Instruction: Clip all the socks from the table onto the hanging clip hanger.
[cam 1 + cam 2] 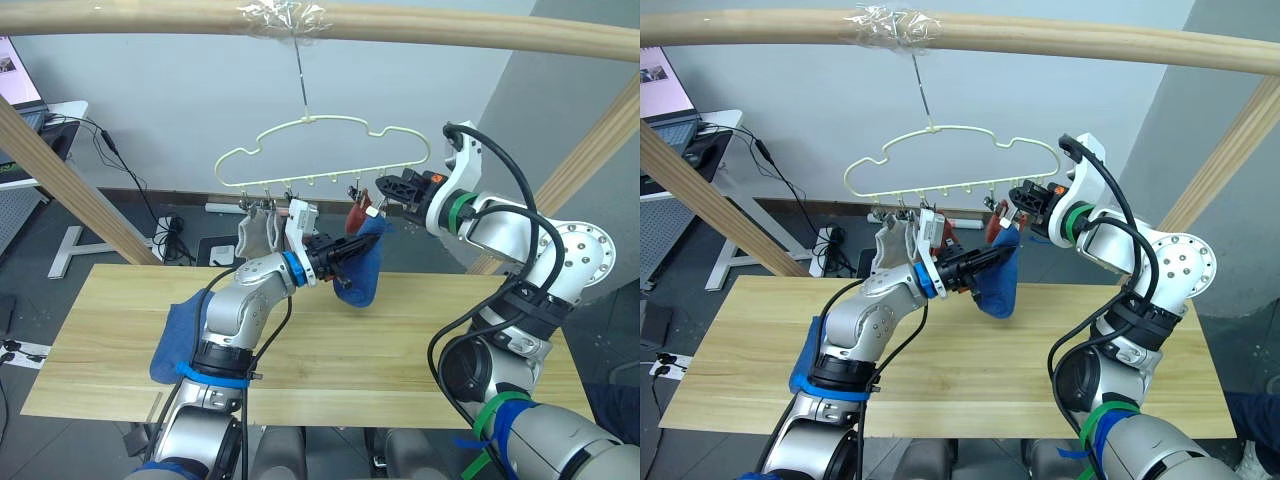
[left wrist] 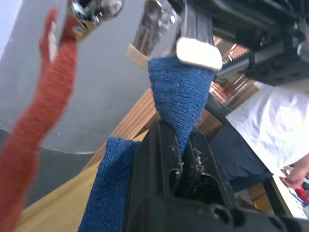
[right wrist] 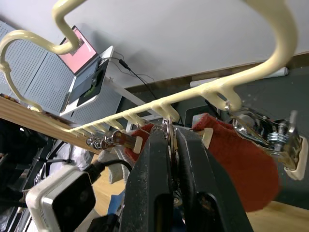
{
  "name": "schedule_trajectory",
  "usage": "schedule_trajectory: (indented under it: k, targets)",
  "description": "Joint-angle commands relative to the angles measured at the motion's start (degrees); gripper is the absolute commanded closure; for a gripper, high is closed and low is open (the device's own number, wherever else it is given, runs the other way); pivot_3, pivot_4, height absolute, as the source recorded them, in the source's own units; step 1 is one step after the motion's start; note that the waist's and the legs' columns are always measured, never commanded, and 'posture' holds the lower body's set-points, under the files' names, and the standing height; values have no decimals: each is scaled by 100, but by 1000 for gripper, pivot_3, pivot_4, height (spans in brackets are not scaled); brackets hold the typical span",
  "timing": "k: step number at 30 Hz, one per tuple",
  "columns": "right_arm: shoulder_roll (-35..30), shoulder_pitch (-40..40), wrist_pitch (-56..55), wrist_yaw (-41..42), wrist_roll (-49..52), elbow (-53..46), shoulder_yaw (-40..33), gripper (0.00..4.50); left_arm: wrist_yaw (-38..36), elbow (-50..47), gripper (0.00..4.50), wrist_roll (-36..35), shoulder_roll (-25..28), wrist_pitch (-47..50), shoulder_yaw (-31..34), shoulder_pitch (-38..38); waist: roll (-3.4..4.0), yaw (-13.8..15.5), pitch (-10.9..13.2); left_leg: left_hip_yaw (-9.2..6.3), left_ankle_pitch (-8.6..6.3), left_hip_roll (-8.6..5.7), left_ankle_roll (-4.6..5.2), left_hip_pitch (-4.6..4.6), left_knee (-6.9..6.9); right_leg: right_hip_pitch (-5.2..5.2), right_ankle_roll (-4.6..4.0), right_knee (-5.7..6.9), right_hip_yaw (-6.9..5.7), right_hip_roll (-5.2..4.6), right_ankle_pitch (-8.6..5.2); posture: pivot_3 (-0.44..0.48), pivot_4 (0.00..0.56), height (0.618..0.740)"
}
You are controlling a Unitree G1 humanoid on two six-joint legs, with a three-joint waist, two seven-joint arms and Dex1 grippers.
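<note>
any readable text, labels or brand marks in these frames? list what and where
None readable.
Laptop screen: content shows, too small and blurred to read.
Blue sock, clip hanger, left gripper, right gripper: no print or labels visible.

Both eye views sit high at the head, facing forward and down over the table, mid range; they share the clip hanger and the wooden rail. Left wrist view looks along its gripper, very near a blue sock. Right wrist view looks along its gripper, very near the clips.
</note>
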Motion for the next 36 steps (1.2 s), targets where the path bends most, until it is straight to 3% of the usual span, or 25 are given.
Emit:
schedule_trajectory:
  k: [1, 5, 14, 18, 25, 30, 33, 36]
  targets:
    - [-113, -4, 44, -129, 398, -70, 96, 4500, -14, -74, 4444, 9, 18, -172, 66, -104, 1, 0, 1, 0, 0, 0, 0, 0, -1, 0, 0, -1, 0, 0, 0, 123, 220, 740]
    - [-171, -3, 44, -213, 559, -32, 120, 4500, 0, -120, 4444, -76, -14, -135, 95, -155, 1, 0, 2, 0, 0, 0, 0, -1, -2, -1, 0, -3, 0, 0, 0, 123, 220, 740]
    - [-202, -218, 44, -269, 836, 7, -154, 1570, -34, -182, 4500, -92, -36, -94, 46, -161, 2, -1, 2, 0, 0, 0, 0, -2, -2, -1, 2, -4, 0, 0, -1, 108, 220, 740]
    - [-293, -81, 44, -386, 1411, -363, -207, 210, -158, -121, 3420, -59, 45, -29, -41, -115, 2, -4, 2, 0, 0, 0, 0, -2, -4, -1, 2, -7, -1, 0, -1, 103, 216, 740]
    - [-1082, 1408, -201, -184, 1449, -2089, 805, 198, -126, 22, 1521, 246, 457, 45, -112, 187, 2, -15, 2, 1, -5, 2, 7, -11, -11, 0, 3, -35, 2, 0, -2, 103, 208, 740]
    - [-1430, 2642, -1256, -177, 217, -3015, 1972, 198, -38, -85, 1521, 534, 862, 37, -94, 293, 2, -33, 2, 1, -5, 5, 7, -13, -13, -7, 29, -34, 4, 1, -16, 118, 199, 740]
    - [-1745, 3309, -2256, -91, -985, -3317, 3210, 198, -238, -350, 1521, 479, 1154, -67, 10, 397, 1, -42, 2, 2, -4, 6, 6, -11, -10, -6, 32, -31, 4, 2, -18, 124, 195, 740]
    - [-1652, 3595, -3116, -88, -1817, -3258, 3868, 781, -402, -622, 1479, 244, 1351, -39, 218, 457, 1, -57, 2, 5, -4, 6, 5, -10, -8, -6, 34, -31, 6, 2, -18, 126, 187, 740]
